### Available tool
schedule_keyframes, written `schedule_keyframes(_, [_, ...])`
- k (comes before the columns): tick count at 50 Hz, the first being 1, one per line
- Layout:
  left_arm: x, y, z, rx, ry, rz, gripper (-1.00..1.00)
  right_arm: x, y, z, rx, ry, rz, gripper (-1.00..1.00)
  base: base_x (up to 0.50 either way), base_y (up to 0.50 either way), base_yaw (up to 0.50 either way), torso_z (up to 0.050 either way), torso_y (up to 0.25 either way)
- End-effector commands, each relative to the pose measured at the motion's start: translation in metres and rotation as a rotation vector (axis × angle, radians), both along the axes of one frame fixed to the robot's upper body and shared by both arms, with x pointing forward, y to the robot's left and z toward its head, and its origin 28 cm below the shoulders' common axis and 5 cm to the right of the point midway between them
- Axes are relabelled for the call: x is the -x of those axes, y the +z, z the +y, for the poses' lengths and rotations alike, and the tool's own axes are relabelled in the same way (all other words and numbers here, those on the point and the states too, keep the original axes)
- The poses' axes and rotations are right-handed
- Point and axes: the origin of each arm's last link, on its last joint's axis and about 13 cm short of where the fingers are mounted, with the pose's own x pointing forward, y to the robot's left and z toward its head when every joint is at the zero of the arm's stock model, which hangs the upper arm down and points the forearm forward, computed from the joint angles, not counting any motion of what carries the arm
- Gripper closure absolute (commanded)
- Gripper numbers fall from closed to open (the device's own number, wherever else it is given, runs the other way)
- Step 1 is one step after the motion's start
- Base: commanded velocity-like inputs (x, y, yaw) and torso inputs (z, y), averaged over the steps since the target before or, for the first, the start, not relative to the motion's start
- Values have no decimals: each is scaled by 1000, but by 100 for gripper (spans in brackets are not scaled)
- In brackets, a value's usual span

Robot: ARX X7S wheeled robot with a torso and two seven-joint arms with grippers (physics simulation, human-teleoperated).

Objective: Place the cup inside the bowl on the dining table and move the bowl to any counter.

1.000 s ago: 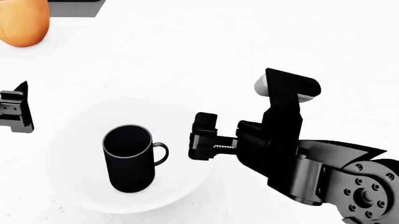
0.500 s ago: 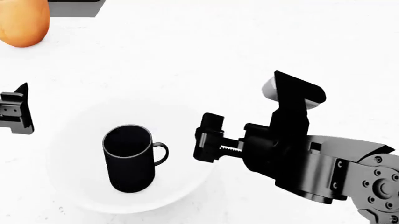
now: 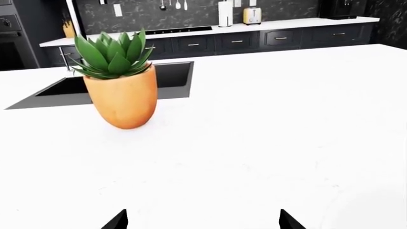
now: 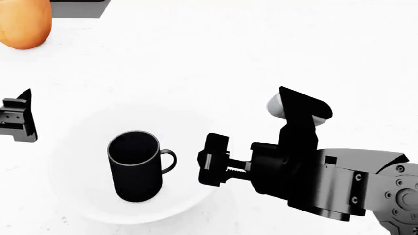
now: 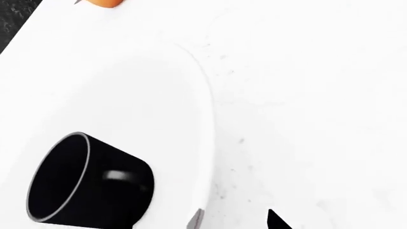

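The black cup (image 4: 135,164) stands upright inside the white bowl (image 4: 75,196), handle toward my right gripper (image 4: 212,159). That gripper is open at the bowl's right rim, apart from the cup. In the right wrist view the cup (image 5: 89,186) lies left of the bowl's rim (image 5: 207,109), and the right gripper (image 5: 235,222) straddles that rim, one finger (image 5: 196,220) inside and the other outside. My left gripper (image 4: 16,120) is open and empty, left of the bowl, low over the dining table (image 4: 294,39). A counter (image 3: 286,24) runs along the far black wall.
An orange pot (image 3: 124,95) with a green succulent stands on the white top beyond the bowl, also seen as the orange pot (image 4: 23,22) at the far left. A dark sink (image 3: 114,86) is set in the top behind it. A toaster (image 3: 252,15) stands on the far counter.
My right gripper drifted slightly right, then came back and dropped nearer along the bowl's right rim. The cup and bowl have not moved. The left gripper sank very slightly.
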Motion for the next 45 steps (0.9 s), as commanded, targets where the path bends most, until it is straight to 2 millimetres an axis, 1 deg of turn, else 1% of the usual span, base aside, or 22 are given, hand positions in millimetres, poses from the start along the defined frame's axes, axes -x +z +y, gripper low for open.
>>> schedule_keyframes(1, [-1,-2,-2,1,0,5,-100,-7,-3,3,-28,7,2,-100,0,0,0,0,0])
schedule_keyframes(7, [-1,-2,-1,1,-3,4,-100,-17,-1,8,-68,4,-13,-100,0,0,0,0,0])
schedule_keyframes(13, [0,-3,0,2,-2,7,-100,-24,-8,10,-92,4,0,-100,0,0,0,0,0])
schedule_keyframes(23, [0,-4,2,4,3,8,-100,-27,-21,15,-91,17,30,-100,0,0,0,0,0])
schedule_keyframes(33, [-1,-6,0,6,1,12,-100,-27,-18,16,-91,18,14,-100,0,0,0,0,0])
schedule_keyframes(34, [-1,-6,0,6,2,12,-100,-27,-17,16,-95,17,7,100,0,0,0,0,0])
schedule_keyframes(45, [-2,-7,0,1,-1,13,-100,-29,-13,12,-133,-25,-29,100,0,0,0,0,0])
